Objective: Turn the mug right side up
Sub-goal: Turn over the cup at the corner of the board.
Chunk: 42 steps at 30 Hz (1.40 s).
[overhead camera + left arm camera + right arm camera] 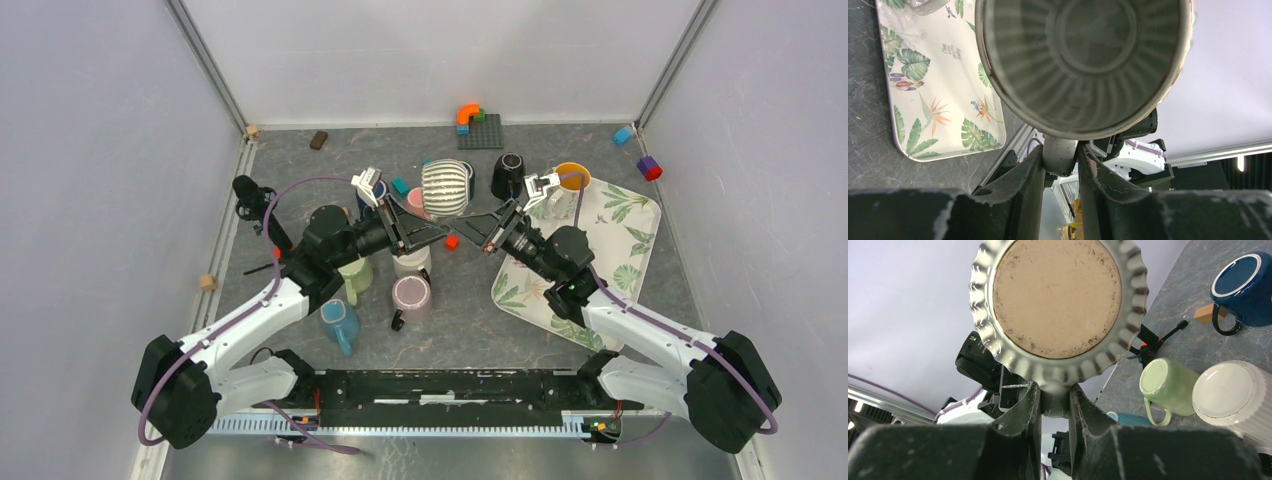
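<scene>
A ribbed, grey-and-white striped mug (445, 187) hangs in the air above the middle of the table, lying on its side. My left gripper (443, 231) reaches in from the left and my right gripper (471, 227) from the right, meeting under it. The left wrist view looks straight into the mug's open mouth (1083, 65), and the left gripper (1060, 157) is part open around its handle. From the right wrist camera I see the mug's bare tan base (1058, 300), with the right gripper (1054, 402) shut on the handle.
A leaf-print tray (620, 250) lies to the right with a yellow mug (572, 180) at its far end. A black mug (509, 175) stands behind. Green (355, 275), white (411, 262), pink (411, 297) and teal (338, 320) mugs cluster under the left arm. Toy bricks (480, 130) sit at the back.
</scene>
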{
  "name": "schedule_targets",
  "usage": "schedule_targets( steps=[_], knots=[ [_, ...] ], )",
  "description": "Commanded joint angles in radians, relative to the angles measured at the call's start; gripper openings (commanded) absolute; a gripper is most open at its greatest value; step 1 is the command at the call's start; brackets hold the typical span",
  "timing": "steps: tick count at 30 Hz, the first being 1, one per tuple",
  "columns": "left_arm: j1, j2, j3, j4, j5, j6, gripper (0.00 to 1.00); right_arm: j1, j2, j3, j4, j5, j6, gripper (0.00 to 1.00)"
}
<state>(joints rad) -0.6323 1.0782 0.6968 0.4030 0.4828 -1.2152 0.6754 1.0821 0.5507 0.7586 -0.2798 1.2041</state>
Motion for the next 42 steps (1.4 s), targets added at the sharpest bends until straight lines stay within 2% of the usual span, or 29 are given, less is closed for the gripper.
schedule_targets(
  steps=[1, 5, 12, 14, 18, 20, 23, 28, 36, 42],
  knots=[
    [-0.007, 0.025, 0.01, 0.094, 0.031, -0.046, 0.38, 0.014, -0.003, 0.013, 0.142, -0.065, 0.006, 0.0],
    [-0.007, 0.032, 0.013, 0.123, 0.03, -0.054, 0.34, 0.015, -0.004, 0.009, 0.127, -0.073, -0.001, 0.0],
    [-0.006, 0.021, 0.019, 0.117, 0.026, -0.038, 0.02, 0.016, -0.016, 0.009, 0.063, -0.072, -0.05, 0.0],
    [-0.006, 0.014, 0.022, 0.092, 0.02, -0.021, 0.02, 0.016, -0.022, 0.015, 0.013, -0.062, -0.087, 0.03],
    [-0.006, -0.005, 0.044, -0.007, -0.012, 0.057, 0.02, 0.016, -0.04, 0.017, -0.087, -0.022, -0.175, 0.33],
    [-0.006, -0.011, 0.068, -0.075, -0.036, 0.112, 0.02, 0.016, -0.049, 0.018, -0.14, 0.001, -0.219, 0.43],
    [-0.007, -0.004, 0.105, -0.162, -0.054, 0.181, 0.02, 0.016, -0.064, 0.027, -0.238, 0.053, -0.291, 0.52],
    [-0.009, 0.048, 0.13, -0.197, -0.064, 0.232, 0.02, 0.016, -0.089, 0.004, -0.339, 0.145, -0.363, 0.62],
    [-0.03, 0.195, 0.231, -0.224, -0.09, 0.293, 0.02, 0.016, -0.113, -0.045, -0.435, 0.256, -0.423, 0.71],
    [-0.061, 0.344, 0.346, -0.225, -0.102, 0.299, 0.02, 0.016, -0.135, -0.048, -0.515, 0.337, -0.453, 0.74]
  ],
)
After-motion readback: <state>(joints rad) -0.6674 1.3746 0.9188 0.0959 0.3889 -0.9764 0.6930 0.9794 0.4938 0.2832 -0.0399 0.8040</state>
